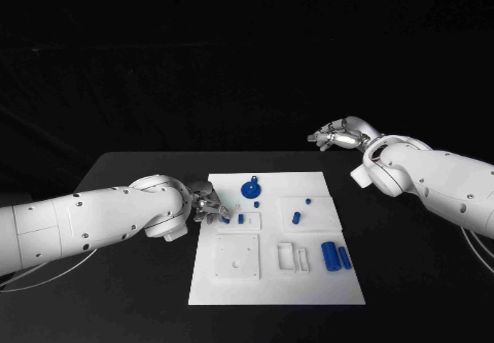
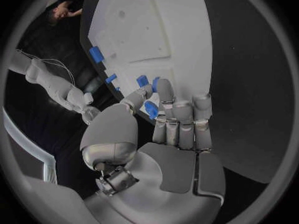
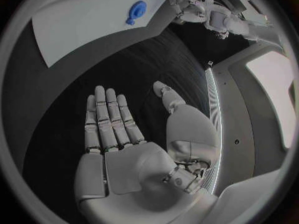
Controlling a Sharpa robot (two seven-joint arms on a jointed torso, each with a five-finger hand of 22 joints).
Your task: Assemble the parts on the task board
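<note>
Lying mid-table, white task board carries blue parts: round disc part near its far edge, two blue cylinders side by side toward its right edge, small pegs between. Left hand at board's left edge, fingertips pinching a small blue part. Right hand beyond board's far right corner, off the board, fingers spread flat, holding nothing.

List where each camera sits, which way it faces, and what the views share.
Head view: on the robot's head, looking down at the task board; both arms show, left hand, right hand.
Left wrist view: behind the left hand, facing the board's edge.
Right wrist view: behind the right hand, over the black table.
Shared: the round blue part.
</note>
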